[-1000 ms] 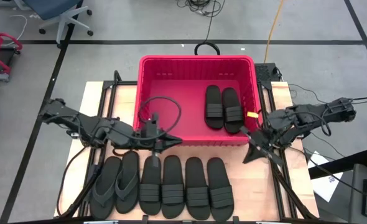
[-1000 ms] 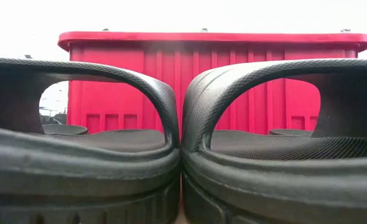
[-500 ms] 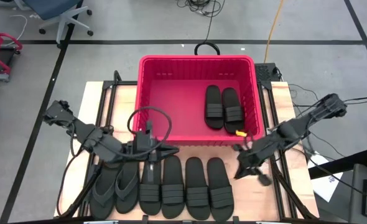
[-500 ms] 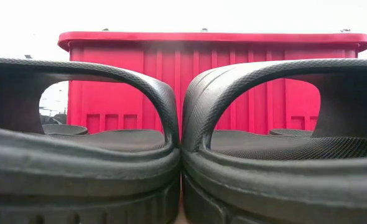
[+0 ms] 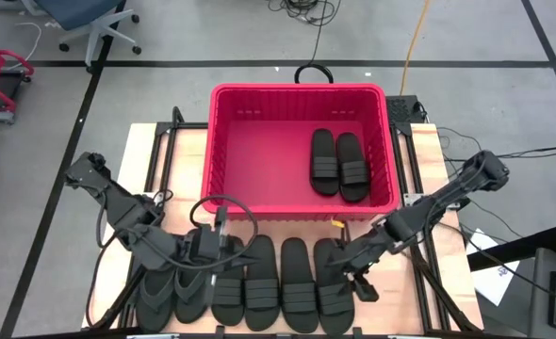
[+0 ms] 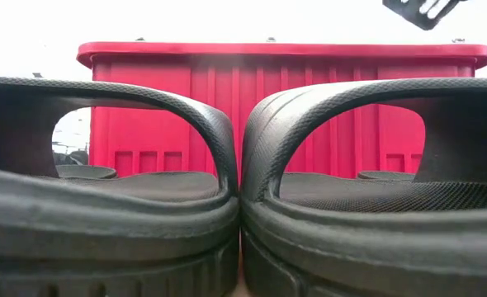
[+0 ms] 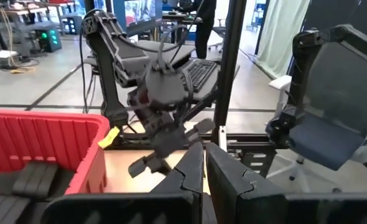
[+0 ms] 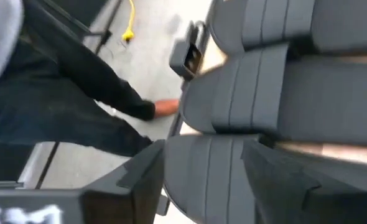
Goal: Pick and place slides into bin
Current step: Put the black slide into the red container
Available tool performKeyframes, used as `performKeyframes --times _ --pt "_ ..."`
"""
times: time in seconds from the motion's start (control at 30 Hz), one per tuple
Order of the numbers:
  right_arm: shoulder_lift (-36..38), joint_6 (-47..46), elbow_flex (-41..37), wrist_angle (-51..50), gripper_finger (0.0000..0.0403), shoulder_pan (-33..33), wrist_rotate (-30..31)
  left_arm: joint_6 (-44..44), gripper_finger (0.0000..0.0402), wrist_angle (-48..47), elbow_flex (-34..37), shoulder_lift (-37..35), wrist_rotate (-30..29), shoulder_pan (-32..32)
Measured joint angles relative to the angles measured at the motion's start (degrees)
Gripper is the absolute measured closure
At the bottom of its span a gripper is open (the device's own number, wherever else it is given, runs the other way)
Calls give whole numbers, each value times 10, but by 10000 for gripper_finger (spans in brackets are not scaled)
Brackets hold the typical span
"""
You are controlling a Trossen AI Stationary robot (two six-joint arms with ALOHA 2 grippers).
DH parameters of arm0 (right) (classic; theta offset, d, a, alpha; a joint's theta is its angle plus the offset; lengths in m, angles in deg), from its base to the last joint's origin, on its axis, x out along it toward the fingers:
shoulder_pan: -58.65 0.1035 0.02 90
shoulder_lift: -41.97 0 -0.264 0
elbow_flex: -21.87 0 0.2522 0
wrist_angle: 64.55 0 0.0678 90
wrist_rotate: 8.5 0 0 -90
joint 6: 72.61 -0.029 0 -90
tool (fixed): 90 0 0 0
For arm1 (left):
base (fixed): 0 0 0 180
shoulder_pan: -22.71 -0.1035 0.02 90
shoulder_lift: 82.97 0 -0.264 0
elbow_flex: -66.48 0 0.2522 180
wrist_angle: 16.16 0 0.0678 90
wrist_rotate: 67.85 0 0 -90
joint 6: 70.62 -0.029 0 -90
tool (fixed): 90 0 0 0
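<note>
Bright even overhead light, soft shadows, blown-out white background at table level, right wrist view motion-blurred

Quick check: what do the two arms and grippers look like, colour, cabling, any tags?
Both arms are dark, slim and jointed. The left arm carries a black cable looping above its two-finger left gripper. The right arm ends in the matching right gripper, with a small yellow tag near the wrist.

We see a red bin (image 5: 226, 141) with vertically ribbed walls. The slides (image 5: 293, 282) are matte black; the band straps carry ribbed lines, and close up their rubber shows a fine pebbled grain. Both arms are dark, over a pale wood table (image 5: 137, 155).
</note>
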Motion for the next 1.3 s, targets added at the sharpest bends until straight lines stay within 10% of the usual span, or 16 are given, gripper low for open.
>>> performKeyframes --times 0.53,0.93,1.3 --pt "-50 -71 -81 12 145 5 -33 3 382 0 0 0 -1 19" --pt "-50 -162 -229 278 149 11 -43 10 382 -6 0 0 -2 19" --pt "-50 -145 -244 309 282 38 -43 10 382 -8 0 0 -2 19"
